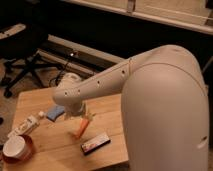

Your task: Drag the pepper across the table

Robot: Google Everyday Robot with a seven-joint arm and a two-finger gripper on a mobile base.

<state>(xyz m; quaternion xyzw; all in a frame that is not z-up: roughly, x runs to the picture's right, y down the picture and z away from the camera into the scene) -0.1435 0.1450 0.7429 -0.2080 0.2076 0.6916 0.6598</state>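
the pepper [79, 129], slim and orange-red, lies near the middle of the table [37, 101], its upper end directly under the gripper [85, 118]. the gripper's jaws stand apart at that end; contact with the pepper cannot be told. judged light, fairly stiff and smooth, the pepper is likely to roll or pivot if pushed off-centre, so a hold across the thicker mid-body suits best. a blue block [55, 112] lies just left, a dark bar [95, 144] near on the right, and a white packet [24, 127] and red cup [17, 149] well left. the bar narrows the rightward path.
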